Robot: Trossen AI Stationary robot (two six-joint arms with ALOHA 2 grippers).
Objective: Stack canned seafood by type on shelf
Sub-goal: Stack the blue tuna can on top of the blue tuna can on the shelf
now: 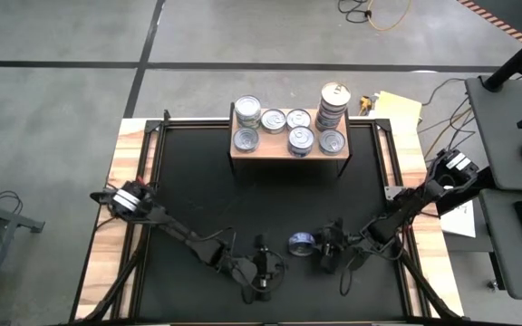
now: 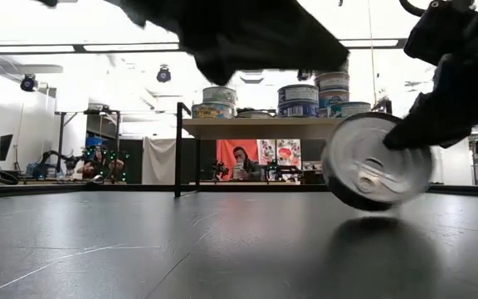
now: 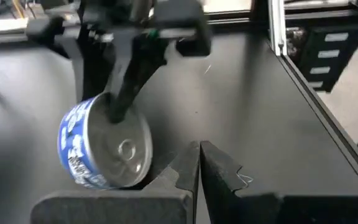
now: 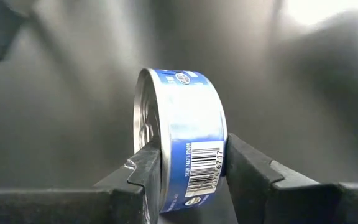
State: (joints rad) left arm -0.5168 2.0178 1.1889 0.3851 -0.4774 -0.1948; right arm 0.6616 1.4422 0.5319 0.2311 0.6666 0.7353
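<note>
My right gripper (image 4: 185, 180) clamps a can (image 4: 182, 140) across its flat faces; left gripper (image 3: 199, 168) is clenched empty. From above, the can (image 1: 300, 243) is near the front edge, well apart from the shelf (image 1: 288, 154). Low down, it hangs on edge; I judge it could swivel out mid-carry.

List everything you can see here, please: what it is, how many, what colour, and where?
Held can: one, blue label, silver top, on edge between the right fingers, near the table's front.
Shelf cans: seven spots, silver-topped; the back right one is a tall stack.
Shelf: one, light wood, dark legs, at the table's back.
Table: one, black top, wooden edges.
Person: one, in the room behind.
Right fingers: dark, clamped on the held can.
Left fingers: dark, shut, empty, beside the held can.
</note>
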